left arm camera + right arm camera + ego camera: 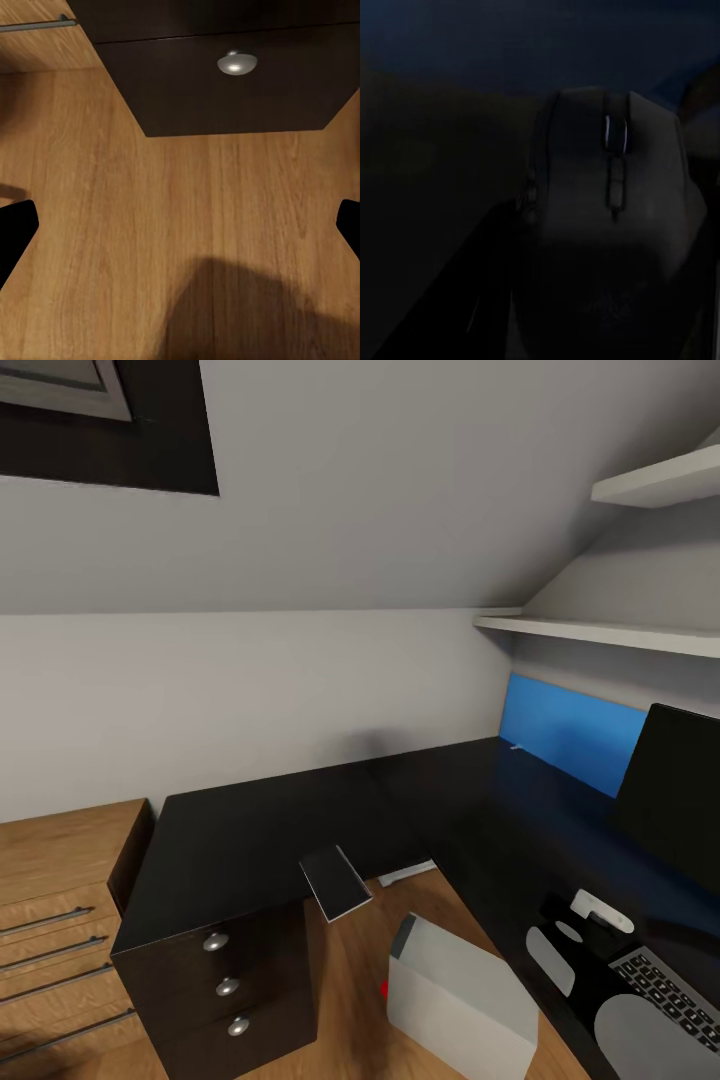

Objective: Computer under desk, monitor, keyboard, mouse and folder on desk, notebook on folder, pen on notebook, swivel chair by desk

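Note:
The black L-shaped desk (pixel 260 830) runs along the wall and down the right side. The monitor (pixel 675 810) stands on its right wing, and the keyboard (pixel 668 988) lies in front of it. A bright blue panel sits behind the monitor by the wall; I cannot tell whether it lies flat or leans. The pale grey computer (pixel 460 1005) stands on the floor in the desk's inner corner. My right gripper (pixel 600 217) is shut on the dark mouse (pixel 585 270) just above the desk. My left gripper (pixel 180 225) hangs open over the wooden floor, near a desk drawer knob (pixel 237 63).
A light wooden cabinet (pixel 60 880) with bar handles adjoins the desk's left end. A small flat dark slab (pixel 335 882) tilts off the desk edge above the computer. White shelves (pixel 600 630) project over the right wing. My right arm (pixel 640 1045) reaches over the desk beside the keyboard.

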